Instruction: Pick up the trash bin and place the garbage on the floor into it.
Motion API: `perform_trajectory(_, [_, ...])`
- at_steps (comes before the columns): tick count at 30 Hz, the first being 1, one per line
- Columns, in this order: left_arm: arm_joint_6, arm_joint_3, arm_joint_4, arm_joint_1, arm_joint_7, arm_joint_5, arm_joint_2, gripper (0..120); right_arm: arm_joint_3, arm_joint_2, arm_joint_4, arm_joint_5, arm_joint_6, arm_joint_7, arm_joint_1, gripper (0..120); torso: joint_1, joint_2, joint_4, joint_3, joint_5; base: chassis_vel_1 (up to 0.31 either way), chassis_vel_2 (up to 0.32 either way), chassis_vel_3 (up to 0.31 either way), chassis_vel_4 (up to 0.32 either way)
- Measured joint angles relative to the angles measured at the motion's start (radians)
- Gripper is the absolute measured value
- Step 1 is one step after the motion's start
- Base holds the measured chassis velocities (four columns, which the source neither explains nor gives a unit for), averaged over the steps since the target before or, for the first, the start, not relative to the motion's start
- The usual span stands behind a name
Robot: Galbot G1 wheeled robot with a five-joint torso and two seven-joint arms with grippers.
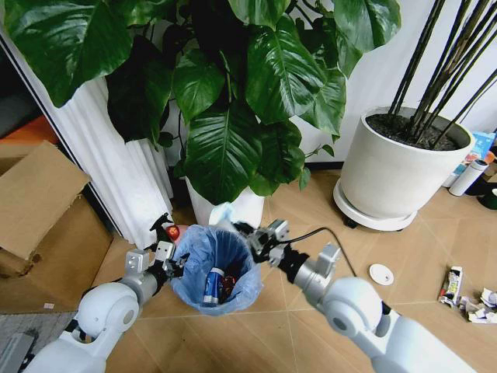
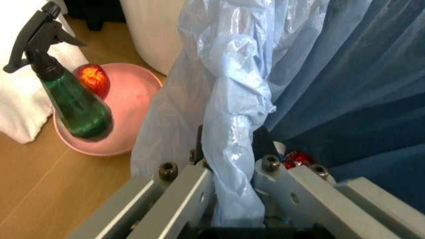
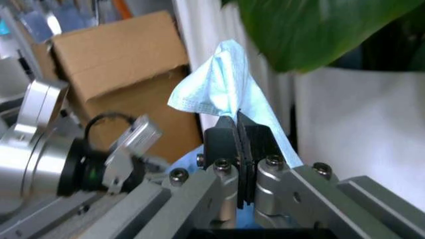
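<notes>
Right now the bin (image 1: 213,273) stands on the floor (image 1: 256,342) before the robot, in front of the white pot of a big leafy plant (image 1: 233,93), and both arms reach to its rim. On the near-left side of the rim the left pincer (image 1: 175,264) is closed on the bin's blue bag (image 2: 232,124); the left wrist view shows a bunched fold of plastic pinched between its fingers (image 2: 199,149). Over the far-right side of the rim the right pincer (image 1: 242,230) is clamped on a pale face mask, and the right wrist view shows the mask (image 3: 222,79) sticking up from between the shut pads (image 3: 229,144). Inside the bin lie a white-blue bottle (image 1: 213,286) and a red wrapper (image 1: 228,286).

Just beside the bin, in the left wrist view, a green spray bottle (image 2: 69,94) stands on a pink dish (image 2: 133,109) with a red ball (image 2: 93,79) next to it. A cardboard box (image 1: 43,210) sits to the left.

More garbage lies on the floor well to the right: a white disc (image 1: 380,273), a small carton (image 1: 451,284) and crumpled paper (image 1: 481,305) near the edge. Behind them is a second white pot (image 1: 392,175) holding dark stems
</notes>
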Motion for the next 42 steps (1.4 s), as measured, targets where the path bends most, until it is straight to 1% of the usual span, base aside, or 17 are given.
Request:
perform_trajectory(9, [0.001, 0.0, 0.011, -0.013, 0.0, -0.002, -0.005, 0, -0.088, 0.006, -0.049, -0.031, -0.007, -0.037, 0.037, 0, 0.0, 0.0, -0.0001, 0.0, 0.0, 0.0, 0.0, 0.0, 0.0])
perform_trajectory(11, [0.001, 0.0, 0.015, -0.015, 0.002, -0.003, -0.004, 0, -0.098, 0.007, -0.052, -0.031, -0.016, -0.032, 0.047, 11, 0.0, 0.0, 0.0, 0.0, -0.0001, 0.0, 0.0, 0.0, 0.0])
perform_trajectory(12, [0.001, 0.0, 0.015, -0.015, 0.002, -0.003, -0.004, 0, -0.098, 0.007, -0.052, -0.031, -0.016, -0.032, 0.047, 11, 0.0, 0.0, 0.0, 0.0, -0.0001, 0.0, 0.0, 0.0, 0.0])
perform_trajectory(14, [0.001, -0.003, 0.018, -0.018, 0.004, -0.005, -0.003, 0, -0.106, 0.009, -0.058, -0.033, -0.022, -0.028, 0.053, 22, 0.0, 0.0, 0.0, 0.0, 0.0, 0.0, 0.0, 0.0, 0.0])
perform_trajectory(15, [0.001, -0.003, 0.018, -0.018, 0.004, -0.005, -0.003, 0, -0.106, 0.009, -0.058, -0.033, -0.022, -0.028, 0.053, 22, 0.0, 0.0, 0.0, 0.0, 0.0, 0.0, 0.0, 0.0, 0.0])
perform_trajectory(18, [0.001, -0.004, 0.021, -0.019, 0.007, -0.006, -0.001, 0, -0.11, 0.013, -0.064, -0.035, -0.024, -0.027, 0.053, 33, 0.0, 0.0, 0.0, 0.0, 0.0, 0.0, 0.0, 0.0, 0.0])
perform_trajectory(19, [0.001, -0.005, 0.021, -0.019, 0.008, -0.006, -0.001, 0, -0.112, 0.014, -0.066, -0.036, -0.025, -0.027, 0.053, 39, 0.0, 0.0, 0.0, 0.0, 0.0, 0.0, 0.0, 0.0, 0.0])
perform_trajectory(20, [0.001, -0.005, 0.021, -0.019, 0.008, -0.006, -0.001, 0, -0.112, 0.014, -0.066, -0.036, -0.025, -0.027, 0.053, 39, 0.0, 0.0, 0.0, 0.0, 0.0, 0.0, 0.0, 0.0, 0.0])
perform_trajectory(23, [0.001, -0.005, 0.023, -0.022, 0.01, -0.008, 0.0, 0, -0.116, 0.016, -0.069, -0.037, -0.028, -0.027, 0.053, 54, 0.0, 0.0, 0.0, 0.0, 0.0, 0.0, 0.0, 0.0, 0.0])
perform_trajectory(24, [0.001, -0.005, 0.023, -0.022, 0.01, -0.008, 0.0, 0, -0.116, 0.016, -0.069, -0.037, -0.028, -0.027, 0.053, 54, 0.0, 0.0, 0.0, 0.0, 0.0, 0.0, 0.0, 0.0, 0.0])
perform_trajectory(27, [0.001, -0.005, 0.024, -0.024, 0.011, -0.009, 0.001, 0, -0.118, 0.018, -0.074, -0.041, -0.028, -0.027, 0.054, 68, 0.0, 0.0, 0.0, 0.0, 0.0, 0.0, 0.0, 0.0, 0.0])
perform_trajectory(28, [0.001, -0.005, 0.024, -0.024, 0.011, -0.009, 0.001, 0, -0.118, 0.018, -0.074, -0.041, -0.028, -0.027, 0.054, 68, 0.0, 0.0, 0.0, 0.0, 0.0, 0.0, 0.0, 0.0, 0.0])
perform_trajectory(31, [0.001, -0.006, 0.024, -0.024, 0.012, -0.009, 0.001, 0, -0.118, 0.02, -0.078, -0.046, -0.027, -0.027, 0.054, 83, 0.0, 0.0, 0.0, 0.0, 0.0, 0.0, 0.0, 0.0, 0.0])
perform_trajectory(32, [0.001, -0.006, 0.024, -0.024, 0.012, -0.009, 0.001, 0, -0.118, 0.02, -0.078, -0.046, -0.027, -0.027, 0.054, 83, 0.0, 0.0, 0.0, 0.0, 0.0, 0.0, 0.0, 0.0, 0.0])
perform_trajectory(34, [0.001, -0.007, 0.024, -0.023, 0.012, -0.009, 0.001, 0, -0.109, 0.023, -0.078, -0.051, -0.023, -0.027, 0.054, 94, 0.0, 0.0, 0.0, 0.0, 0.0, 0.0, 0.0, 0.0, 0.0])
perform_trajectory(40, [0.001, -0.01, 0.023, -0.02, 0.011, -0.009, -0.001, 0, -0.062, 0.023, -0.064, -0.053, -0.009, -0.01, 0.048, 100, 0.0, 0.0, 0.0, 0.0, 0.0001, 0.0, 0.0, 0.0, 0.0])
perform_trajectory(42, [0.0, -0.018, 0.022, -0.015, 0.011, -0.009, -0.002, 0, -0.008, 0.005, -0.047, -0.048, -0.007, 0.01, 0.038, 100, 0.0, 0.0, 0.0001, 0.0, 0.0, 0.0, 0.0, 0.0, 0.0])
